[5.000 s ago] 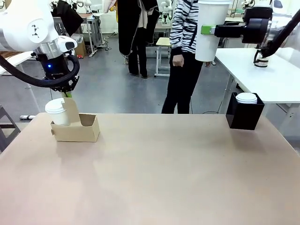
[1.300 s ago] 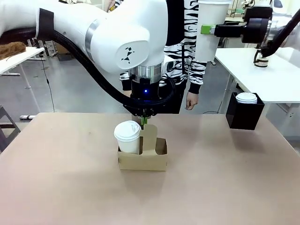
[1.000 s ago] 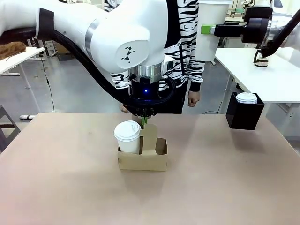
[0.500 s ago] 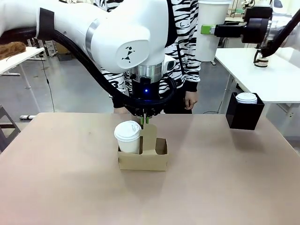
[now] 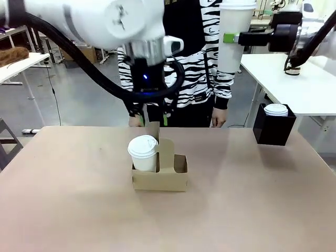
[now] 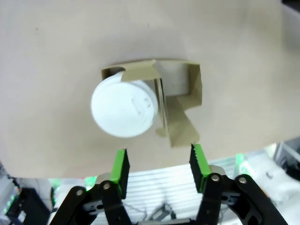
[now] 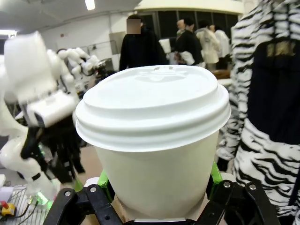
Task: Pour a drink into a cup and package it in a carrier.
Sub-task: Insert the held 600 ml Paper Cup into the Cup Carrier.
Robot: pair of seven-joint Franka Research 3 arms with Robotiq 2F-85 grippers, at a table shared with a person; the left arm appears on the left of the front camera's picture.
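The brown cardboard carrier (image 5: 160, 179) stands mid-table with a lidded white cup (image 5: 143, 153) in its left pocket; the right pocket holds nothing. My left gripper (image 5: 153, 118) hangs open just above the handle tab (image 5: 167, 152), touching nothing. From the left wrist, the open gripper (image 6: 159, 166) looks down on the cup's lid (image 6: 124, 108) and the carrier (image 6: 183, 105). High at the right, my right gripper (image 5: 229, 38) is shut on a second tall white lidded cup (image 5: 233, 31), which looms close (image 7: 154, 136) in the right wrist view. The jug of drink is out of view.
A black square box (image 5: 273, 128) with a lidded cup (image 5: 276, 109) in it sits at the table's far right. A person in a striped top (image 5: 194, 58) stands at the far edge, one hand (image 5: 218, 119) hanging near the table. A white side table (image 5: 294, 84) lies beyond.
My left gripper has let go of the handle tab, opened and risen, after moving far to the right. The person has stepped closer to the far edge. The carrier has moved from the table's left side to mid-table.
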